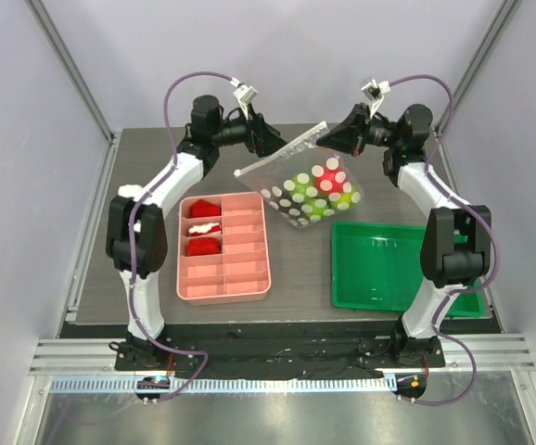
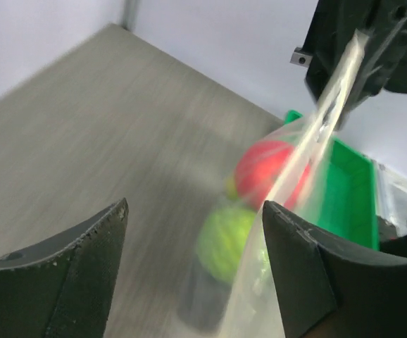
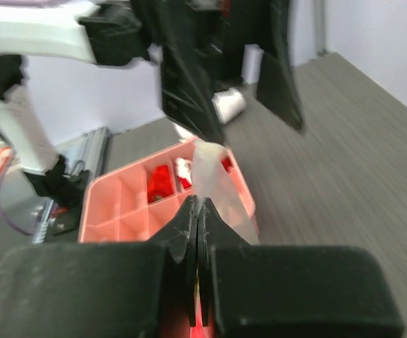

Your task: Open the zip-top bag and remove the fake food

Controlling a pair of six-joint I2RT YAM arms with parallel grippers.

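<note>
The zip-top bag (image 1: 311, 193), clear with white dots, hangs tilted above the table. Its zip strip (image 1: 282, 148) runs up to the right. My right gripper (image 1: 331, 137) is shut on the top edge of the bag (image 3: 210, 169). The fake food lies inside: a red apple (image 2: 268, 171) and a bumpy green fruit (image 2: 226, 238), with green and red shapes (image 1: 316, 190) showing through the dots. My left gripper (image 2: 195, 205) is open near the strip's middle (image 1: 270, 139). The bag film (image 2: 298, 176) passes just beside its right finger (image 2: 309, 267) and nothing is pinched.
A pink divided tray (image 1: 240, 269) with red pieces (image 1: 203, 227) sits on the left of the table, below the bag. A green tray (image 1: 379, 264) lies at the right front, near the right arm's base. Grey walls close in the back and sides.
</note>
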